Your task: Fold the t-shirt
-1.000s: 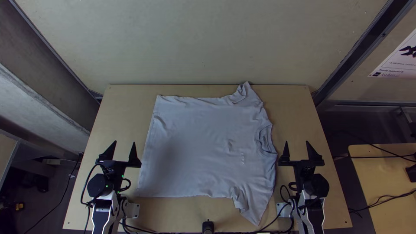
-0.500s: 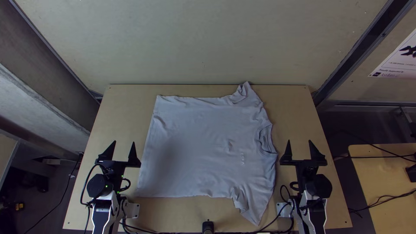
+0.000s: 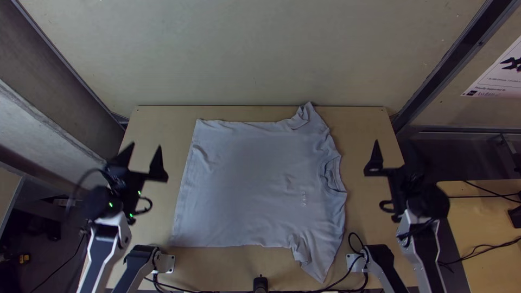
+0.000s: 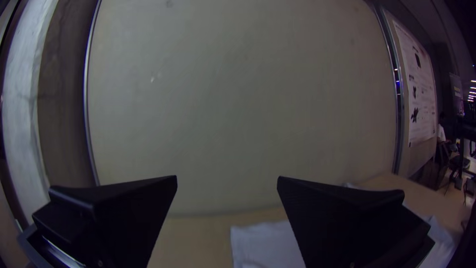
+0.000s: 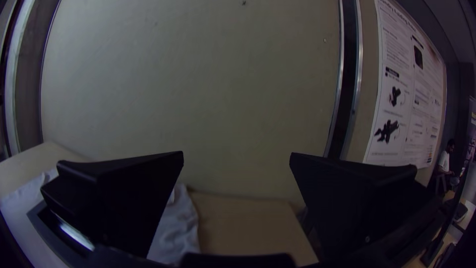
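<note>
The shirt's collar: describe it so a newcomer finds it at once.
On the wooden table lies a pale t-shirt, spread. Its collar lies along the edge toward the right arm, between the sleeves. It is a curved band, unlike the pointed sleeves.

T-shirt [image 3: 244, 179] on table [image 3: 157, 119], between left gripper [image 3: 146, 145] and right gripper [image 3: 393, 142]; collar [image 3: 325, 176] at shirt's right; wall [image 3: 260, 54] behind table.

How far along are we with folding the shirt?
Spreading looks done: the t-shirt lies mostly flat on the table, rumpled at the sleeves. Nothing in hand: left claw and right claw are open beside it. All folds remain: the body is unfolded.
</note>
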Robot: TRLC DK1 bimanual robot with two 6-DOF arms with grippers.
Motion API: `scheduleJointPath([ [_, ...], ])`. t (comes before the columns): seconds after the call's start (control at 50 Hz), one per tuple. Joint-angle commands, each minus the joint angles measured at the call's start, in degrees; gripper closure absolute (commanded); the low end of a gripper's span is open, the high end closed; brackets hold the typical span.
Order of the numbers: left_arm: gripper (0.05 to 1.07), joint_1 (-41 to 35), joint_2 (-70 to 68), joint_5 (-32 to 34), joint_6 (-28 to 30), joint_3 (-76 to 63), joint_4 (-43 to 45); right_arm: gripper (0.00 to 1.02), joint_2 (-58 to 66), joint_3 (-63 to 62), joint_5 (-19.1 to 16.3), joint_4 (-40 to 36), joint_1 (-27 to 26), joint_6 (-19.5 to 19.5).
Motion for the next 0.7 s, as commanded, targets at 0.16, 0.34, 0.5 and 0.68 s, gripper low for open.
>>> scheduleJointPath([
  [0.16,0.10,-3.92,19.66,-0.10,0.28,27.81,-3.75,0.04,14.76,21.49,-0.29,-1.13,1.90,-2.95],
  [0.34,0.10,-4.36,30.03,-0.19,0.19,40.82,-5.07,0.04,24.87,32.66,-0.20,-3.33,1.90,-3.04],
  [0.5,0.10,-4.71,39.26,-1.33,-2.01,51.72,-11.92,0.04,35.50,45.31,-0.20,-13.35,1.73,-2.87],
  [0.68,0.10,-4.62,46.91,-0.89,-4.73,59.54,-18.52,0.04,44.38,53.49,0.24,-20.38,1.64,-1.37],
])
